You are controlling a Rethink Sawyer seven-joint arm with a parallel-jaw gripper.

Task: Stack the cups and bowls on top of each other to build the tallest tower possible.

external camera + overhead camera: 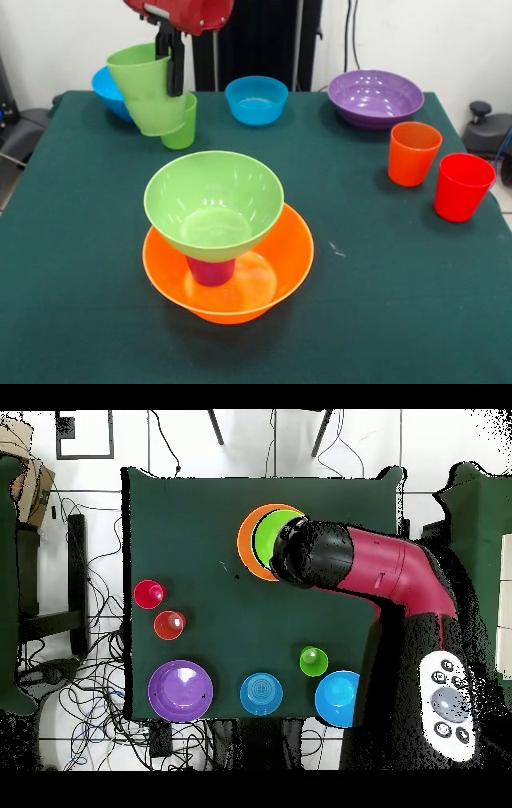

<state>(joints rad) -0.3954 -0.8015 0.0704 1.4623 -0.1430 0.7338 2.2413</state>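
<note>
The tower stands at the table's middle: the big orange bowl (280, 264) as base, a pink cup (210, 270) in it, and the lime green bowl (214, 200) on that cup. My gripper (173, 80) is shut on the rim of a lime green cup (148, 92), held in the air high above the table, close to the tower's left side. A second green cup (184, 128) stands on the table behind it. In the overhead view my arm (370, 569) hides the gripper and the held cup, and covers part of the green bowl (268, 534) and orange bowl (245, 544).
At the far edge stand a large blue bowl (108, 88), a smaller blue bowl (256, 100) and a wide purple bowl (374, 98). An orange cup (413, 152) and a red cup (462, 186) stand at the right. Overhead shows the standing green cup (313, 661).
</note>
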